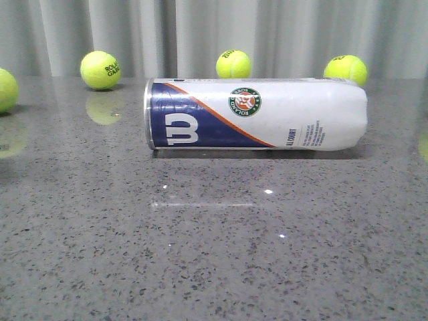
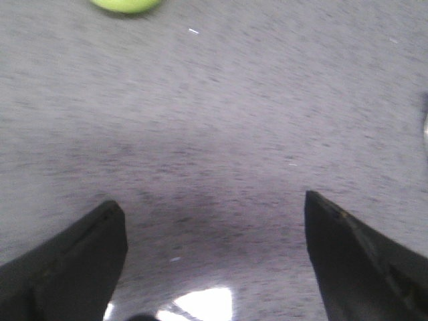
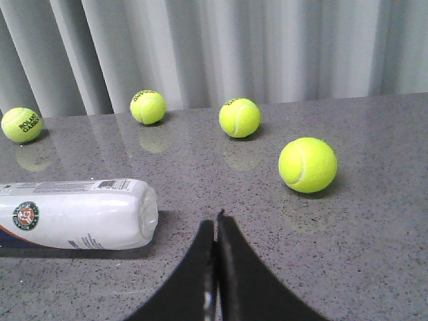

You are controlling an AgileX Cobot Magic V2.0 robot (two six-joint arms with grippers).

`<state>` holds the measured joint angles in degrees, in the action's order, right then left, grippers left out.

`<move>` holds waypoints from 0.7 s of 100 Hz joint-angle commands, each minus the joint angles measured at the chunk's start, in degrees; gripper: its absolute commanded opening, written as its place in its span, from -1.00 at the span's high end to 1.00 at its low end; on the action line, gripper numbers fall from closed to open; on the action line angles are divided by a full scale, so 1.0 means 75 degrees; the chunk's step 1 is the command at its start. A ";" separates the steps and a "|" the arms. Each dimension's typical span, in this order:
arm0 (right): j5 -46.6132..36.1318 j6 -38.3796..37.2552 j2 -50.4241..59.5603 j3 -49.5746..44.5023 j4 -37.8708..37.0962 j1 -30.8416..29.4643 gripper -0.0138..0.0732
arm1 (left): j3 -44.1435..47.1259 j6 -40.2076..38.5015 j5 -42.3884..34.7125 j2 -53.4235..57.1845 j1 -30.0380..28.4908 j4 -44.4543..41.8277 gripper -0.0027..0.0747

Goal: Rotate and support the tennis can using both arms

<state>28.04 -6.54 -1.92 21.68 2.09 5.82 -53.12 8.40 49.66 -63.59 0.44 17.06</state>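
Because the long white-and-clear plastic tennis can (image 1: 255, 114) with its navy W panel lies on its side on the grey speckled stone table (image 1: 214, 254), untouched, the first step looks like an approach; each arm should probably come to one end so the can cannot roll; the black left gripper (image 2: 215, 231) has fingers spread wide over bare table, the can's silver rim barely visible at the frame edge; the black right gripper (image 3: 215, 231) has fingers pressed together, just beside the can's white end but apart from it.
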 commanded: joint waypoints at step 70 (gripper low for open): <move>-0.0625 0.0053 -0.0092 0.0164 0.0067 -0.0045 0.83 | -0.0681 0.4445 0.1252 -0.3212 0.1509 0.8430 -0.48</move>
<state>28.04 -6.44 -1.92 21.68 2.22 5.82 -56.55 38.96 57.54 -87.47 8.93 71.89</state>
